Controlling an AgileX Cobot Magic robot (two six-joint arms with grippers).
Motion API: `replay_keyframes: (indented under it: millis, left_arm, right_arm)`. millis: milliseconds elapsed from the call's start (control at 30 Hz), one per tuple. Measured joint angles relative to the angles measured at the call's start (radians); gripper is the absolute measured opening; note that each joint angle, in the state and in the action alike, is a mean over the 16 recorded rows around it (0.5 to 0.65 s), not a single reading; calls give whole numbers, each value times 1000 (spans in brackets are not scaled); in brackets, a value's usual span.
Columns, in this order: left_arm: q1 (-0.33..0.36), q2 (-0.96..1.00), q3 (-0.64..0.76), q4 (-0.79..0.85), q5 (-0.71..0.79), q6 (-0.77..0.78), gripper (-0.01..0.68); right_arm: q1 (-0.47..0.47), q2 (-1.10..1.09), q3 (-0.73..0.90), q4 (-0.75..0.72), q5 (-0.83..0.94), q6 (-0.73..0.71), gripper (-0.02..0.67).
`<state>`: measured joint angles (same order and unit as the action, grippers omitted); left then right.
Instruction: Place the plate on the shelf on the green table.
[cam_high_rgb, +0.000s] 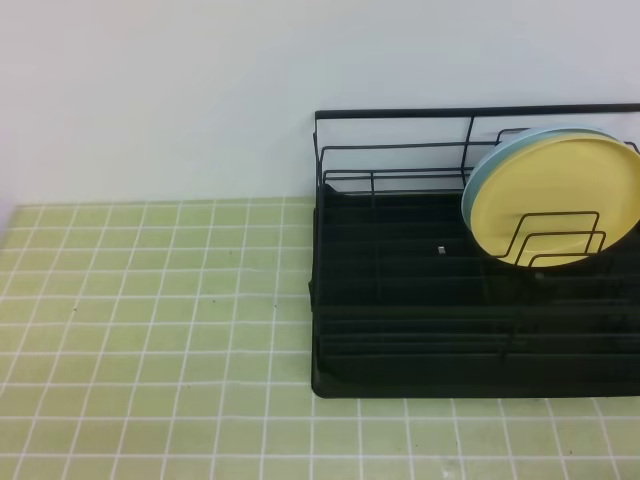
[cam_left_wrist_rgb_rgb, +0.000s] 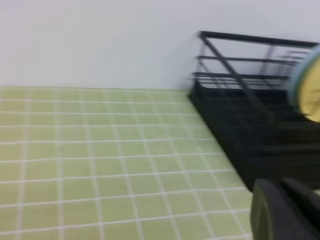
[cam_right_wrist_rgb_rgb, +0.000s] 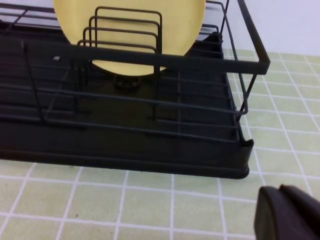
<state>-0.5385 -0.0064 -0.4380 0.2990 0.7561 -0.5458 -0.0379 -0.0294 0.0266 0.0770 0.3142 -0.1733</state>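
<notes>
The pale-yellow plate stands on edge in the black wire shelf, leaning behind the bent-wire dividers, with a light-blue plate right behind it. The shelf rests on the green table at the right. The right wrist view shows the plate from the shelf's front. My right gripper is shut and empty over the tiles beside the shelf. My left gripper is also shut and empty, low over the tiles left of the shelf. Neither gripper shows in the exterior high view.
A white wall runs behind the table. Bare green tiles spread left of and in front of the shelf. The shelf's tall back rail rises above the plates.
</notes>
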Motion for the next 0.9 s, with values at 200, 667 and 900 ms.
replay_keyframes:
  millis: [200,667,900]
  left_arm:
    - [172,1,31,-20,-127,-24,-3]
    - [480,6,359,-33,-707,-47,-3]
    - [487,3,438,74,-661,-35,-3]
  right_arm:
    - [0,0,0,0,1,0,-4]
    - [0,0,0,0,1,0,-4]
    - [0,0,0,0,0,0,-4]
